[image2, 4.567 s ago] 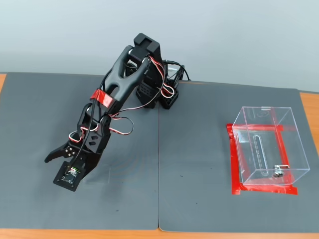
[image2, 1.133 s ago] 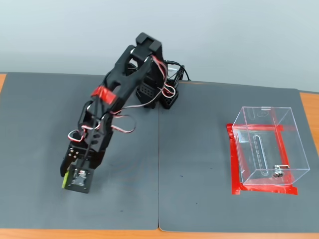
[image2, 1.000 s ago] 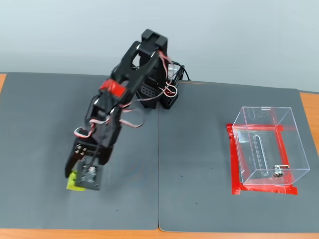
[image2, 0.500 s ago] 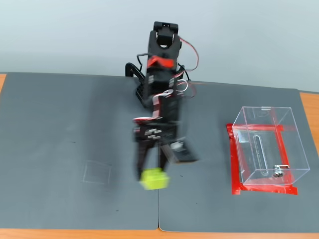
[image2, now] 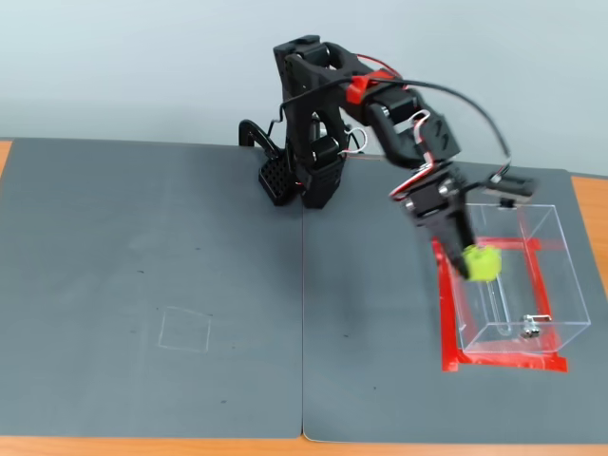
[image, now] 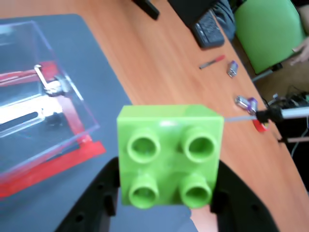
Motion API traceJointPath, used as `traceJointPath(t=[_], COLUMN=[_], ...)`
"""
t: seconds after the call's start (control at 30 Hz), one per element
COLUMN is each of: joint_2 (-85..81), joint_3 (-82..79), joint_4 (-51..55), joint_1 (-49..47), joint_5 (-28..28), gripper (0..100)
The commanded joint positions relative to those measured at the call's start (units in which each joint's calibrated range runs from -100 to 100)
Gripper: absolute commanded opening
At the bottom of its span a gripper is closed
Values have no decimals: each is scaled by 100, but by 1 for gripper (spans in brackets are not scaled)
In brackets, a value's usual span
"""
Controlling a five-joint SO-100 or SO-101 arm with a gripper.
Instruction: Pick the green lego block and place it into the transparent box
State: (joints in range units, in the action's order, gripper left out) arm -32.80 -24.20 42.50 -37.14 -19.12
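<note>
Arm (image2: pixel 328 123): matte black printed links and servo housings. Red wiring bunched at upper joint; black cable loops out to the right in fixed view. Tool (image: pixel 164 200): two black fingers with small screw holes.

Transparent box (image2: pixel 518 285) open-topped; its near wall blocks sideways entry

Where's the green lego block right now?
The green lego block is held in the gripper, on the right of the fixed view at the transparent box's near-left wall.
</note>
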Motion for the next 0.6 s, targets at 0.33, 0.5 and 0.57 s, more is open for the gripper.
traceJointPath(t=[0.33,0.5,0.57], joint_2=[554,859,969], joint_3=[100,118,118], joint_4=[-48,-74,-74], joint_1=[-1616,-1795,-1840], joint_5=[268,274,274], gripper=[14,14,14])
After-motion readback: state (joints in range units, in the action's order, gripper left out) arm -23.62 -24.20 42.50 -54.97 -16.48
